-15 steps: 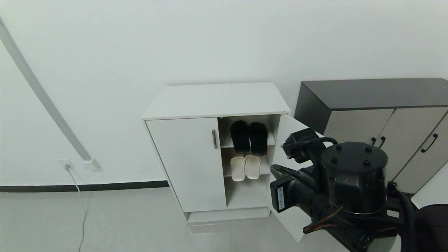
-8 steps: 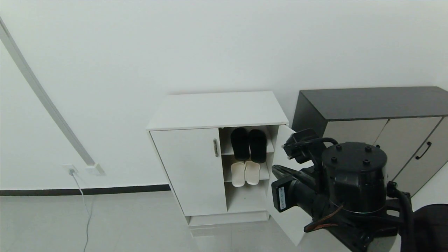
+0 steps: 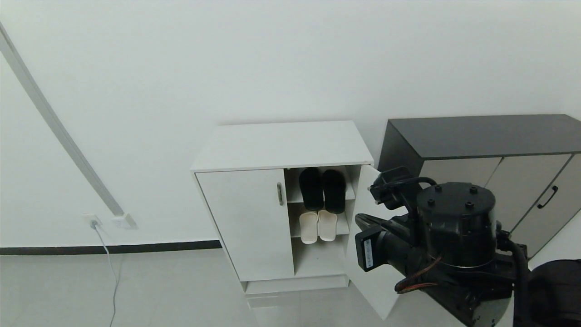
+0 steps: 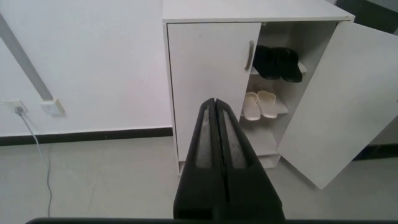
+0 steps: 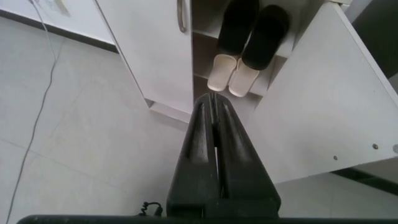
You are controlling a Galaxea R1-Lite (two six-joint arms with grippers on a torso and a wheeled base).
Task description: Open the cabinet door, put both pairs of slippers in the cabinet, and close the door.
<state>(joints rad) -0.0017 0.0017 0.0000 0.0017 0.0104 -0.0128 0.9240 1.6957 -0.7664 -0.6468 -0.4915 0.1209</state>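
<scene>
Black slippers [image 3: 323,188] and white slippers [image 3: 318,226] sit shelved, so only closing remains. Left claw [image 4: 214,102] and right claw [image 5: 212,98] are pinched shut, empty. One must push the open door [image 4: 348,93] home.

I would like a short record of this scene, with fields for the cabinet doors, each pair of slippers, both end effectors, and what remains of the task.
Cabinet: white, two doors, against the wall
Left door: shut
Right door: swung open
Black slippers: side by side on the upper shelf
White slippers: side by side on the shelf below
Left end effector: shut, holding nothing
Right end effector: shut, holding nothing, pointing at the shelves
Remaining: close the right door
Nearby: grey cabinet with dark top, on the right
</scene>
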